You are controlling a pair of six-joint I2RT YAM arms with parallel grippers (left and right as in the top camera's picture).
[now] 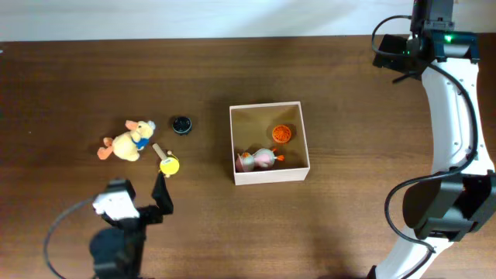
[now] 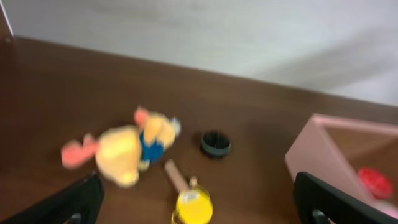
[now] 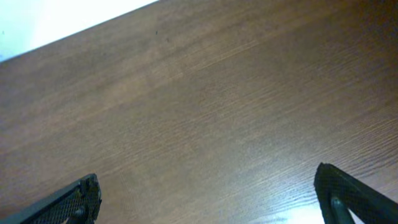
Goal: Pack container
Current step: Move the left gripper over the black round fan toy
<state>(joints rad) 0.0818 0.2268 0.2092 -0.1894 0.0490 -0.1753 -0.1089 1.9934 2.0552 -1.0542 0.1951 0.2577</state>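
Left hand on its way to the black cap; container mid-table
Overhead: the hand sits just short of the yellow toy, plush duck and black cap near; the container lies well apart to their right, two toys inside. Left wrist: fingers spread wide, cap centred between them; best come straight down, pinch the black cap, spare the duck. Right wrist: right hand spread, over table wood only
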